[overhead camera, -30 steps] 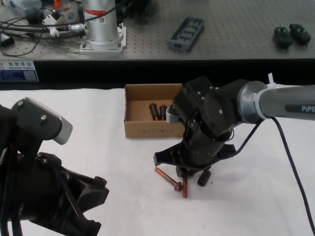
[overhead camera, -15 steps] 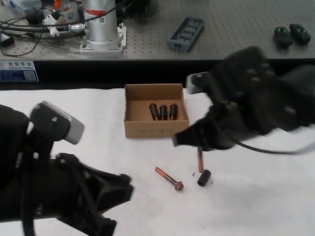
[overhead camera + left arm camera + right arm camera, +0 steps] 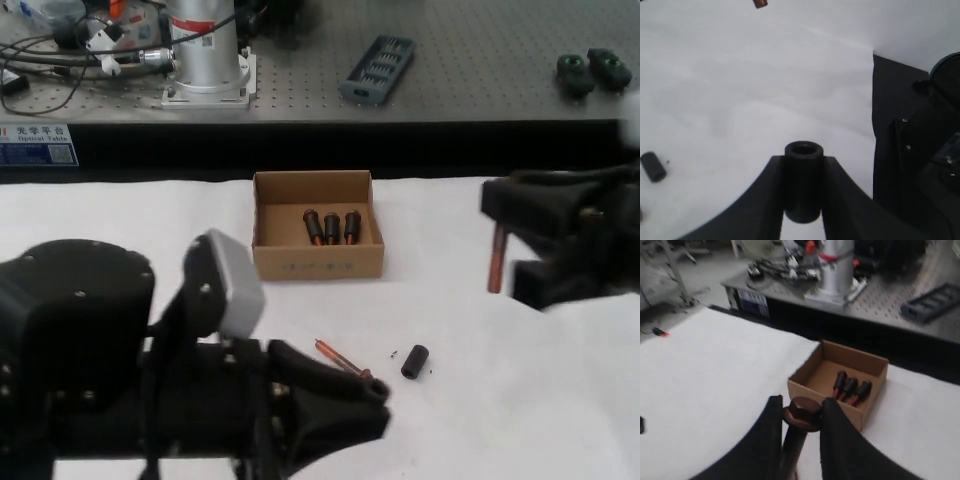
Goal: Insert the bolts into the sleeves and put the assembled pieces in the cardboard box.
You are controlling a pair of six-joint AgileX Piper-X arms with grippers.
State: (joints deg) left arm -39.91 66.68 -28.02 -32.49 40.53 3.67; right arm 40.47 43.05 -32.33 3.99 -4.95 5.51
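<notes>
Bolt (image 3: pixel 801 415), coppery and hex-headed, between right fingers (image 3: pixel 765 440); sleeve (image 3: pixel 803 185), smooth black cylinder, between left fingers (image 3: pixel 759 206).

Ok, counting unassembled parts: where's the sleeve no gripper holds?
High view: the loose sleeve lies on the white cloth in front of the cardboard box, just right of the loose bolt.

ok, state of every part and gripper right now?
left gripper: shut on held sleeve, bore empty
right gripper: shut on held bolt, gripped at the head
loose bolt: lying on cloth, not inserted
loose sleeve: lying on cloth, empty
cardboard box: open, three assembled pieces inside
</notes>
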